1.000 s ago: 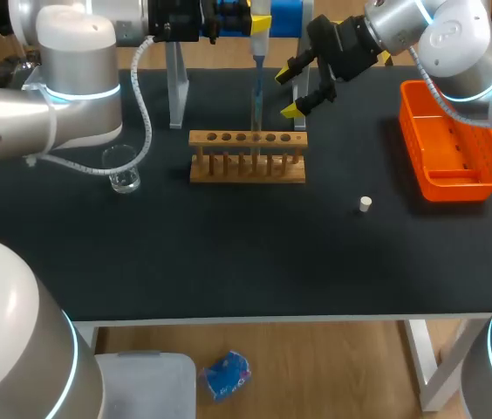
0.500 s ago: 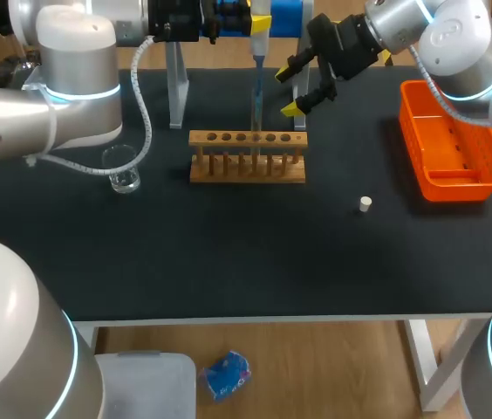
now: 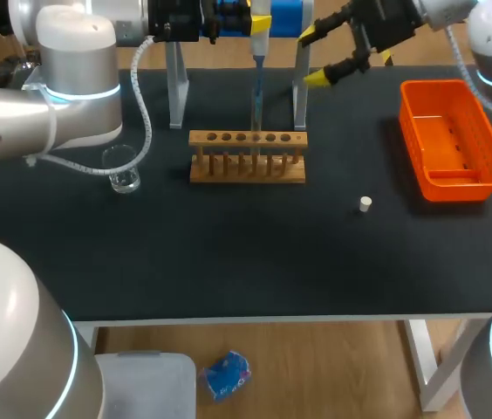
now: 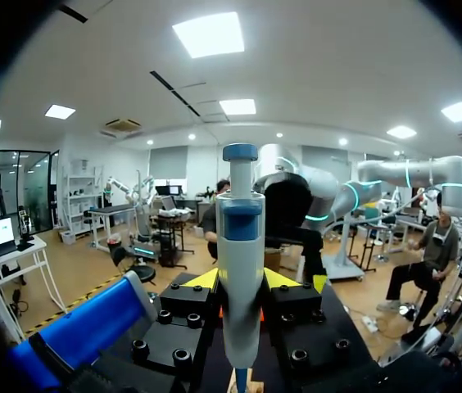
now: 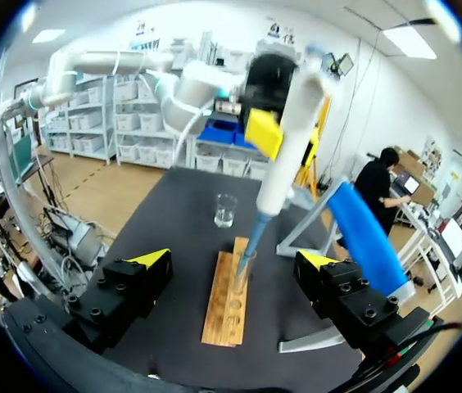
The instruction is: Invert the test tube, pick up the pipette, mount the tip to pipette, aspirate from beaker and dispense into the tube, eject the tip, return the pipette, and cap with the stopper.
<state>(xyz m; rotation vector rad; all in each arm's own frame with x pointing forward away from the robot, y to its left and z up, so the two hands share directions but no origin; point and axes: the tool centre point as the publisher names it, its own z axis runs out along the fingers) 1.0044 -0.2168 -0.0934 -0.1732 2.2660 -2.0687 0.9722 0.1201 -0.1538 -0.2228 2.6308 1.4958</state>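
My left gripper [image 3: 258, 19] is shut on the white and blue pipette [image 3: 259, 39], which it holds upright at the back of the table. In the left wrist view the pipette [image 4: 240, 278] stands between the yellow fingertips [image 4: 201, 279]. Its blue tip [image 3: 256, 100] points down into the wooden tube rack [image 3: 248, 157]. My right gripper [image 3: 323, 54] hangs open and empty, to the right of the pipette and above the table's far edge. In its own view the right gripper [image 5: 235, 260] faces the pipette [image 5: 284, 147], the rack [image 5: 229, 295] and the glass beaker [image 5: 225, 210]. A white stopper [image 3: 365, 204] lies on the mat.
The beaker [image 3: 122, 169] stands left of the rack. An orange bin [image 3: 452, 144] sits at the right edge. The pipette stand, with a blue top [image 3: 286, 16] and grey legs [image 3: 176, 87], rises behind the rack.
My right gripper has risen and drawn back to the right, away from the rack and pipette. The left arm and the pipette have kept still.
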